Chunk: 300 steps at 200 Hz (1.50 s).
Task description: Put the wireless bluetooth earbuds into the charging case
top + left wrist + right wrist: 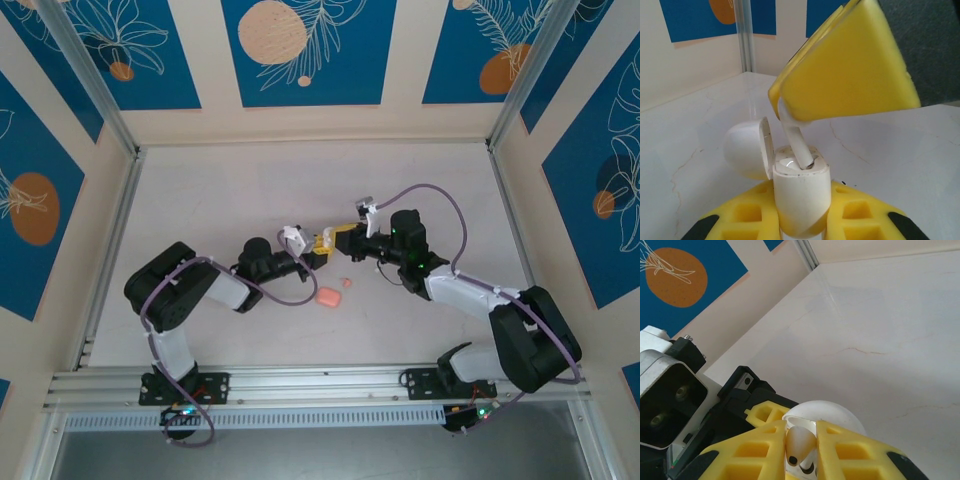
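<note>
White case [801, 195] stands clamped between the left gripper's [802, 220] yellow fingers, lid [745, 147] swung open to the left. The right gripper [783, 102] pinches a white earbud [795, 137], stem tip down in the case's well. The right wrist view looks down the closed right fingers [765, 450] at that earbud [801, 445], lid dome [832, 412] behind. From above, both grippers [318, 255] [337, 240] meet mid-table [250, 190]; towards the near edge lie a pink case [328, 296] and, just beside it, a pink nub [345, 282].
</note>
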{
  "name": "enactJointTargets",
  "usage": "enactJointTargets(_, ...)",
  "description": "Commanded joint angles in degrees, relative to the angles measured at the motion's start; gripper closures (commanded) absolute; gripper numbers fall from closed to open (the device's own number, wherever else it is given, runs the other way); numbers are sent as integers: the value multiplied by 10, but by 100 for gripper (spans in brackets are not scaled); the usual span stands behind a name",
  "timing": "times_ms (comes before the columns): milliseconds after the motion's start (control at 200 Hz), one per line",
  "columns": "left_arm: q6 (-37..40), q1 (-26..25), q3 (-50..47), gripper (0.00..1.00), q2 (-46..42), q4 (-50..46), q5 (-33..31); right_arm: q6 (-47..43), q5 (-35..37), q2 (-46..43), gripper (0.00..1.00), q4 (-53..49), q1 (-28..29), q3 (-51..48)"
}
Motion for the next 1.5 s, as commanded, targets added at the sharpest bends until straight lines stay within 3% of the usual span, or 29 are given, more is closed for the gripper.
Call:
enactJointTargets(0,22,-8,2,83,-25,49,3,-35,6,-14,79,-63,13,4)
enactJointTargets(615,46,-15,-1,82,-33,49,-5,-67,23,-34,79,-71,27,-5)
enactJointTargets(1495,38,-17,-3,81,-48,49,-37,-35,25,-56,77,-69,31,-37)
